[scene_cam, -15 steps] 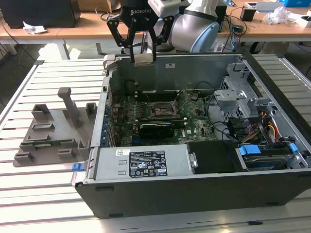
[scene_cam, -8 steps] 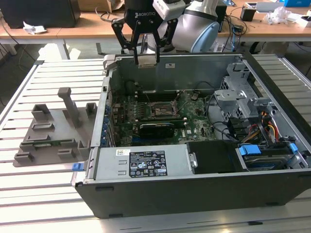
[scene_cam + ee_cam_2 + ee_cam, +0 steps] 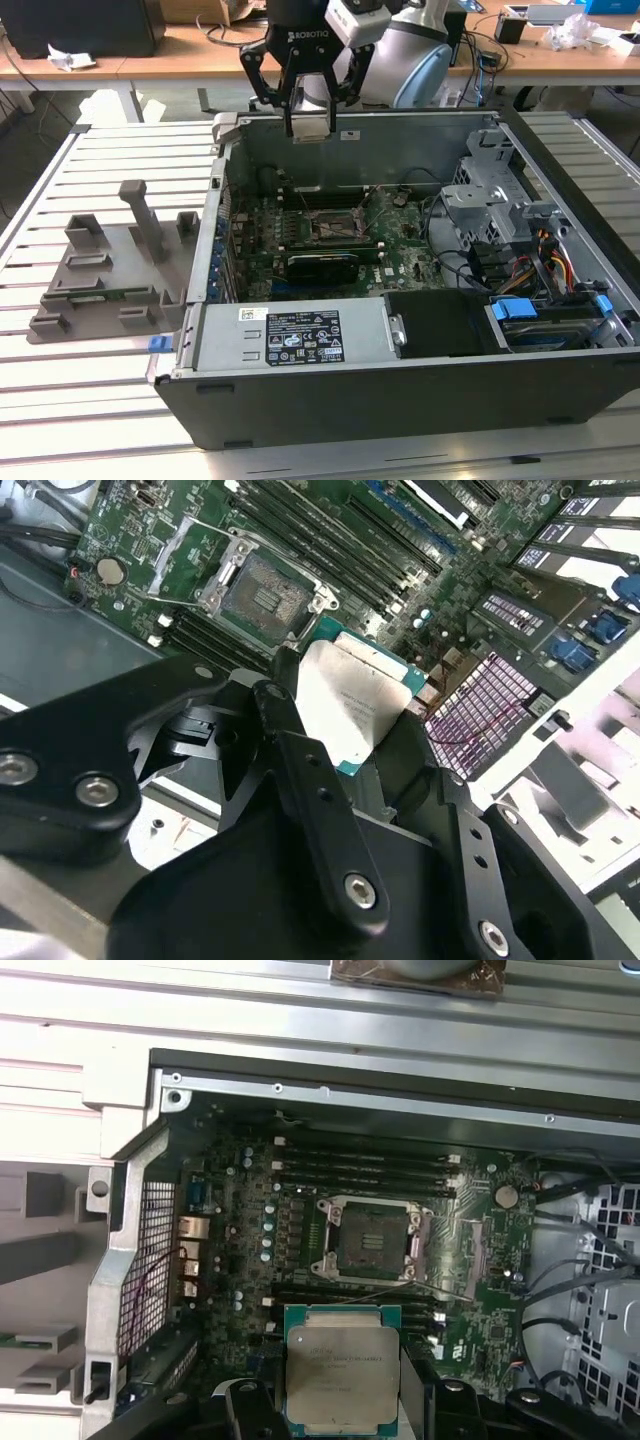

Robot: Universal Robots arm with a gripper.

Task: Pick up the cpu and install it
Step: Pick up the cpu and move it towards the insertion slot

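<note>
My gripper (image 3: 309, 128) hangs over the inside of the open computer case (image 3: 420, 395), shut on the cpu (image 3: 309, 122), a flat square chip with a silvery top. In both wrist views the cpu (image 3: 345, 705) (image 3: 340, 1365) sits clamped by its edges between the black fingers (image 3: 290, 730). The motherboard's socket (image 3: 330, 228) (image 3: 268, 592) (image 3: 372, 1240) lies below with its metal frame open and nothing in it. The cpu is well above the board and apart from the socket.
Rows of memory slots (image 3: 360, 1160) flank the socket. A black card (image 3: 322, 266) lies across the board in front of it. A labelled power supply (image 3: 290, 340), a drive cage (image 3: 490, 200) and cables (image 3: 555, 262) fill the case. A grey fixture (image 3: 110, 270) rests on the slatted table at the exterior view's left.
</note>
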